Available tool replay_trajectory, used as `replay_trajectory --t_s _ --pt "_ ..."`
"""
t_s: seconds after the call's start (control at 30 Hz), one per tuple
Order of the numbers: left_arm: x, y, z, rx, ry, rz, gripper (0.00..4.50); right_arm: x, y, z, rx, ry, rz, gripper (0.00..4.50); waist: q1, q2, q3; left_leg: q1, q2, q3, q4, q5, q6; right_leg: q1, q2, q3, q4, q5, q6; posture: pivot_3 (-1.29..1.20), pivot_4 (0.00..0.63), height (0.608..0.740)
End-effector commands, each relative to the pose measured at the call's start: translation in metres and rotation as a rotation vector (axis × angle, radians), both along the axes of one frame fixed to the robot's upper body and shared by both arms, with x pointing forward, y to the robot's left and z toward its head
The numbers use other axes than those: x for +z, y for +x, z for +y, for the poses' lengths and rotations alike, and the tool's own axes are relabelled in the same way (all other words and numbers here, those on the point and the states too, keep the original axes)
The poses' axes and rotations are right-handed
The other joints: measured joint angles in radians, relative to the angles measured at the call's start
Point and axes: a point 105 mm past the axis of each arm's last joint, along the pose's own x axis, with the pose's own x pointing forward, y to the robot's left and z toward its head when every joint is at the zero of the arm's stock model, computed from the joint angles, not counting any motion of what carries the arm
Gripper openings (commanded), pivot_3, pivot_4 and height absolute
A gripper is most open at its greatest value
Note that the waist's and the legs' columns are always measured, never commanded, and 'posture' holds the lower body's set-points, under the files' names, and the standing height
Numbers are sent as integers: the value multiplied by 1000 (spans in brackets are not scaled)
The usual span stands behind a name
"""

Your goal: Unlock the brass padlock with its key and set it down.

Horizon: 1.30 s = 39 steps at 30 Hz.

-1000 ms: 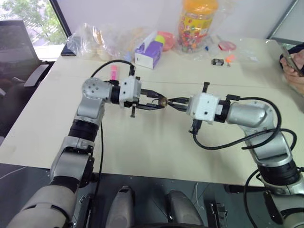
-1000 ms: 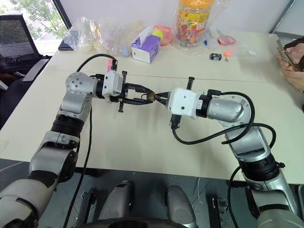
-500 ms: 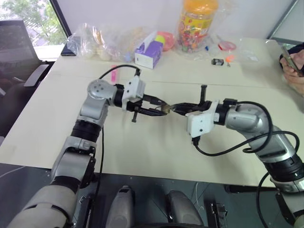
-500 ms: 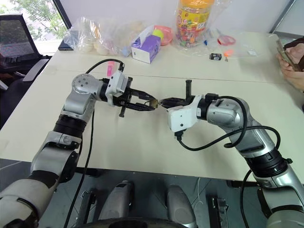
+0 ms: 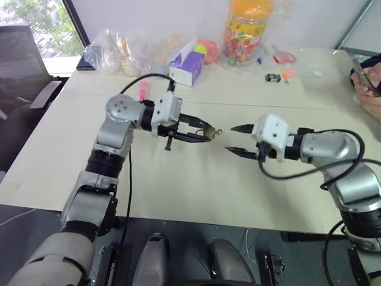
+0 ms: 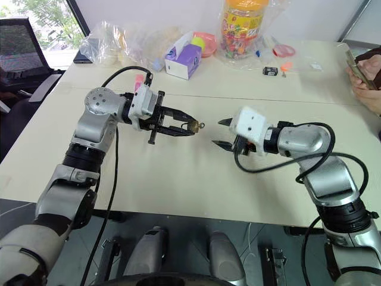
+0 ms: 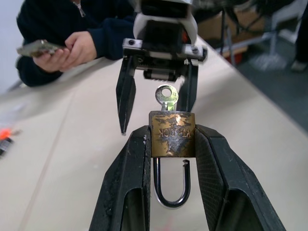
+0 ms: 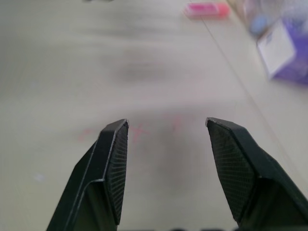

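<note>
Pale and wide, the surface [image 5: 196, 179] carries its clutter along the far edge: a tall clear jar [image 5: 247, 30] with an orange lid, packed with small colourful pieces, a purple-and-white box [image 5: 187, 62] with a white tissue at its open top, and crumpled clear bags [image 5: 119, 47] toward the far left corner, their contents too blurred to tell. A small black gadget [image 5: 272, 77] lies near the jar, and a pink item [image 5: 143, 90] sits behind the left arm. At the far right edge a person's hand [image 5: 370, 80] holds a phone.

Above the middle of the surface, the left pincer [image 5: 205, 130] is clamped on the brass padlock [image 7: 172, 134], body squeezed between both fingers. Its shackle [image 7: 172, 185] has sprung free on one side. The key [image 7: 166, 96] stands in the padlock. Facing it, just apart, the right pincer [image 5: 239, 140] has its fingers spread wide and holds nothing.
</note>
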Motion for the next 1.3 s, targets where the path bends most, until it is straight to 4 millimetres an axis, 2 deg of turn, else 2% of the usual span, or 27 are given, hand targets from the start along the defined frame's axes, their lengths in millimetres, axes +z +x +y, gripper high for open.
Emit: replay_trajectory --t_s 0.03,0.27,0.4,0.57,0.67,0.73,0.77,0.8,1.03,1.2,1.3 --pt "4 1 -5 -5 -16 -151 769 24 -9 8 -1 147 130 2764 0 0 0 0 0 0 0 0 0 0 0 0 0 0 0 0 150 740" --pt "3 7 -5 9 -52 -254 769 31 -18 25 -11 299 444 2764 1 0 0 0 0 0 -1 0 0 -1 0 0 0 0 0 0 150 740" --pt "2 8 -4 12 -48 -269 769 34 -21 38 25 337 515 2764 0 0 0 -1 0 0 -1 0 1 -1 0 0 0 0 0 0 150 740" --pt "2 8 -4 9 -54 -273 769 33 -9 45 -19 386 540 2764 -1 0 0 -1 0 0 -1 0 1 -2 0 0 0 0 0 0 150 740" --pt "2 7 -5 6 -57 -273 769 34 -7 49 -21 401 547 1897 -3 0 0 -1 0 0 -1 0 1 -2 0 0 0 0 0 0 150 740" --pt "3 7 -6 6 -59 -273 769 34 -6 51 -22 407 551 1020 -3 0 0 -1 0 0 -2 0 1 -2 0 0 0 0 0 0 150 740" --pt "3 7 -6 6 -59 -272 769 35 -6 51 -22 409 553 387 -3 1 0 -1 0 0 -2 0 1 -2 0 0 0 0 0 0 150 740" --pt "2 7 -5 7 -59 -271 769 35 -6 51 -24 411 553 64 -3 0 0 -1 0 0 -2 0 1 -2 0 0 0 0 0 0 150 740" --pt "0 9 -2 25 -58 -232 769 37 -7 49 -26 414 556 21 -4 0 0 -1 0 0 -2 0 1 -2 0 0 0 0 0 0 150 740" --pt "12 17 7 90 -111 76 769 34 -5 44 -71 388 542 21 -5 1 0 -1 0 0 -2 0 1 -2 0 0 0 0 0 0 150 740" --pt "12 19 19 121 -89 203 769 35 -3 38 -93 385 534 21 -7 1 0 -1 0 0 -2 0 1 -2 1 0 0 0 0 0 150 740"
